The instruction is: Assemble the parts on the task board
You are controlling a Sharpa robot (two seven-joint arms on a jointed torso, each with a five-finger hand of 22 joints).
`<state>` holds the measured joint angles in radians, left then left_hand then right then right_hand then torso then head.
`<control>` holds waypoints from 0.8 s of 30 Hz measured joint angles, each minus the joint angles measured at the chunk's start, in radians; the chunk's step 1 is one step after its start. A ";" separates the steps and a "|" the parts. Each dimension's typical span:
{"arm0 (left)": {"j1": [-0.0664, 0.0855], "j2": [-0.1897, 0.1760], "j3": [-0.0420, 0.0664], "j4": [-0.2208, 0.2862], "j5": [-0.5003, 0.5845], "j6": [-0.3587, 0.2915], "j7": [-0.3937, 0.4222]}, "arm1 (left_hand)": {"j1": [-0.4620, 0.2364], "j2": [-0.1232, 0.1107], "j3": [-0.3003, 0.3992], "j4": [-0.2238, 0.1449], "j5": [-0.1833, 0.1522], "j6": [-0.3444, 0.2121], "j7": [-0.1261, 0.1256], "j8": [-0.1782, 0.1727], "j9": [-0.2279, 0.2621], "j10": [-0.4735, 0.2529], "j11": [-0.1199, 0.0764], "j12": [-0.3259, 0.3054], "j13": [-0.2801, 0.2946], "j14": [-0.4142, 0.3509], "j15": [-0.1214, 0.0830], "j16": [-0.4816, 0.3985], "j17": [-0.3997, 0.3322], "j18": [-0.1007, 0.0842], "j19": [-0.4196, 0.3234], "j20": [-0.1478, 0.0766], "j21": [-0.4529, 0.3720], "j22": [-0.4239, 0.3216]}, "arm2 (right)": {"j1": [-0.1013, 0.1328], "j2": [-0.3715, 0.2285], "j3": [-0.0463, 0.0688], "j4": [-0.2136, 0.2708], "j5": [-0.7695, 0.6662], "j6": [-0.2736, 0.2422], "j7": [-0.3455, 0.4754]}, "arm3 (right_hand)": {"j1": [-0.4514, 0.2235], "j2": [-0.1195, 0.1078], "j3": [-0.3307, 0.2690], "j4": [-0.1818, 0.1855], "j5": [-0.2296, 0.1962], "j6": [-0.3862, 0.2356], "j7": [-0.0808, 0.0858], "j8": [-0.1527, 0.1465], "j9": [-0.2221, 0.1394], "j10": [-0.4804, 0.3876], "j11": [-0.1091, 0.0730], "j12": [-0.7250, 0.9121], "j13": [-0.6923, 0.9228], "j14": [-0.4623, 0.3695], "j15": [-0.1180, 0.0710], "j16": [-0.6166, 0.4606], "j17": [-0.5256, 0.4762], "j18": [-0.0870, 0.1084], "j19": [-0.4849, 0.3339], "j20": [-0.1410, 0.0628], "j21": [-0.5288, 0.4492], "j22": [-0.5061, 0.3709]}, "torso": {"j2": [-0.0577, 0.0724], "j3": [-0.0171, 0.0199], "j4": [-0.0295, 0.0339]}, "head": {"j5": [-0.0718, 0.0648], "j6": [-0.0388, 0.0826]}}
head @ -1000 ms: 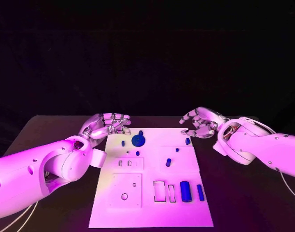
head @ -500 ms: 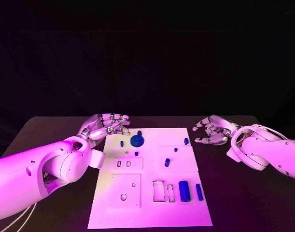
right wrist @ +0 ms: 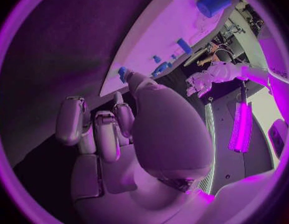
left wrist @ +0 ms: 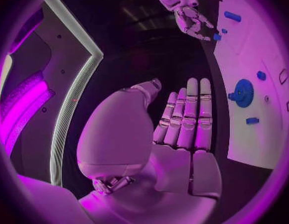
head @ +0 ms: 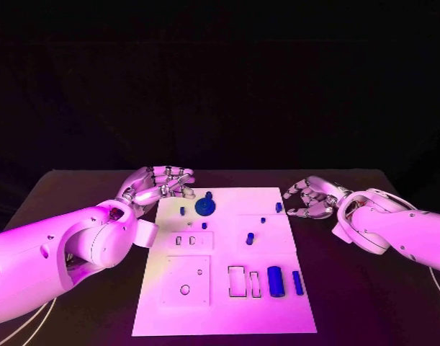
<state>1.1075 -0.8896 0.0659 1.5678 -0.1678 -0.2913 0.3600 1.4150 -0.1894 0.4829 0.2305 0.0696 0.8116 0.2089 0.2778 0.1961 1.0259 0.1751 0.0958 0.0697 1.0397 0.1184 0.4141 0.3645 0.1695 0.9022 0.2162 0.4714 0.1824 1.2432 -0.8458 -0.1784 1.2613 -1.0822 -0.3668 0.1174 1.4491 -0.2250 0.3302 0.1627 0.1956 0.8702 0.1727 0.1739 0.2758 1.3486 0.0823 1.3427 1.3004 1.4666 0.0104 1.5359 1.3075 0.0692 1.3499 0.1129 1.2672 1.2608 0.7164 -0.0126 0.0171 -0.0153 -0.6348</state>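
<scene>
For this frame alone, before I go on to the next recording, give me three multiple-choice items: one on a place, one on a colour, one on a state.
1. Where is the gear-shaped part?
A. At the task board's far end
B. In the right hand
C. On the bare table

2. What colour are the parts on the task board?
A. Yellow
B. Blue
C. Green

3. What does the left hand hold?
A. A blue part
B. The board's edge
C. Nothing

Answers:
1. A, it sits near the board's far edge, between both hands.
2. B, the pieces show blue against the pale plate.
3. C, the left wrist view shows its fingers straight with nothing in them.
</scene>
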 measured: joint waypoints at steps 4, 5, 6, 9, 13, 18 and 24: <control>0.000 0.000 0.000 0.000 0.000 0.001 0.000 | 0.000 0.000 0.000 0.000 0.000 0.000 0.000 0.000 0.000 0.000 0.000 0.000 0.000 0.000 0.000 0.000 0.000 0.000 0.000 0.000 0.000 0.000 | -0.001 0.012 0.000 -0.015 0.005 -0.001 -0.001 | -0.009 0.009 0.006 0.006 0.000 -0.004 0.004 0.000 0.000 0.004 0.004 0.000 0.001 0.000 0.000 0.000 0.000 0.000 0.006 0.006 0.005 0.001 | 0.000 -0.0006 0.0001 | 0.001 -0.001; 0.000 0.000 0.000 -0.001 0.000 0.001 0.000 | 0.000 0.000 0.000 0.000 0.000 0.000 0.000 0.000 0.000 0.000 0.000 0.000 0.000 0.000 0.000 0.000 0.000 0.000 0.000 0.000 0.000 0.000 | -0.001 0.015 0.000 -0.019 0.007 -0.001 -0.002 | -0.012 0.012 0.006 0.006 0.000 -0.004 0.004 0.000 0.000 0.004 0.004 0.000 0.002 0.000 0.000 0.000 0.000 0.000 0.006 0.006 0.005 0.001 | 0.000 -0.0006 0.0000 | 0.000 -0.001; 0.000 0.000 0.000 -0.001 0.000 0.001 0.000 | 0.000 0.000 0.000 0.000 0.000 0.000 0.000 0.000 0.000 0.000 0.000 0.000 0.000 0.000 0.000 0.000 0.000 0.000 0.000 0.000 0.000 0.000 | -0.001 0.019 0.000 -0.023 0.008 -0.001 -0.003 | -0.013 0.013 0.006 0.006 0.000 -0.004 0.004 0.000 0.000 0.004 0.004 0.000 0.002 0.000 0.000 0.000 0.000 0.000 0.006 0.006 0.005 0.001 | 0.000 -0.0006 0.0000 | 0.000 -0.001; 0.000 0.000 0.000 -0.002 0.000 0.002 0.000 | 0.000 0.000 0.000 0.000 0.000 0.000 0.000 0.000 0.000 0.000 0.000 0.000 0.000 0.000 0.000 0.000 0.000 0.000 0.000 0.000 0.000 0.000 | -0.001 0.028 0.000 -0.033 0.012 -0.001 -0.006 | -0.013 0.013 0.006 0.012 0.000 -0.004 0.004 0.000 0.000 0.004 0.004 0.002 0.004 0.000 0.000 0.000 0.000 0.000 0.008 0.008 0.005 0.006 | -0.001 -0.0006 -0.0001 | -0.001 -0.002; 0.000 0.000 0.000 -0.002 -0.001 0.003 0.000 | 0.000 0.000 0.000 0.000 0.000 0.000 0.000 0.000 0.001 0.004 0.004 0.000 0.000 -0.004 -0.004 0.000 0.002 0.000 0.000 0.000 0.000 -0.001 | -0.002 0.040 0.001 -0.041 0.016 0.000 -0.009 | -0.019 0.019 0.006 0.012 0.000 -0.004 0.004 0.000 0.000 0.007 0.007 0.007 0.008 0.000 0.000 0.002 0.000 0.000 0.009 0.009 0.010 0.010 | -0.001 -0.0006 -0.0006 | -0.001 -0.006; 0.000 0.000 0.000 -0.002 -0.001 0.003 0.000 | 0.000 0.000 0.000 0.000 0.000 0.000 0.000 0.000 0.001 0.004 0.004 0.000 0.000 -0.004 -0.004 0.000 0.002 0.000 0.000 0.000 0.000 -0.001 | -0.005 0.051 0.001 -0.045 0.020 0.003 -0.012 | -0.019 0.019 0.008 0.014 0.000 -0.004 0.004 0.000 0.000 0.011 0.011 0.014 0.008 0.000 0.000 0.004 0.000 0.000 0.009 0.009 0.010 0.013 | -0.001 0.0002 -0.0012 | 0.000 -0.009; 0.000 0.000 0.000 -0.002 -0.001 0.004 0.000 | 0.000 0.000 0.000 0.000 0.000 0.000 0.000 0.000 0.001 0.004 0.004 0.000 0.000 -0.004 -0.004 0.000 0.002 0.000 0.000 0.000 0.000 -0.001 | -0.008 0.062 0.000 -0.051 0.022 0.004 -0.015 | -0.023 0.023 0.017 0.014 0.000 0.011 0.004 0.008 0.003 0.025 0.007 0.024 0.008 0.000 0.000 0.004 0.000 0.000 0.022 0.007 0.028 0.028 | -0.002 0.0007 -0.0019 | 0.001 -0.013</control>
<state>1.1073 -0.8898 0.0657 1.5653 -0.1687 -0.2874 0.3598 1.4151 -0.1893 0.4830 0.2305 0.0696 0.8116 0.2090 0.2778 0.1969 1.0295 0.1788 0.0958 0.0695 1.0360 0.1147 0.4141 0.3663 0.1696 0.9021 0.2162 0.4714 0.1816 1.2354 -0.7841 -0.1779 1.2107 -1.0604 -0.3627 0.1027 1.4264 -0.2024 0.3469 0.1768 0.1956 0.8814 0.1762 0.1817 0.2786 1.3739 0.0892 1.3672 1.3084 1.4666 0.0106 1.5398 1.3074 0.0692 1.3719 0.1200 1.2951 1.2885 0.7140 -0.0119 0.0151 -0.0143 -0.6477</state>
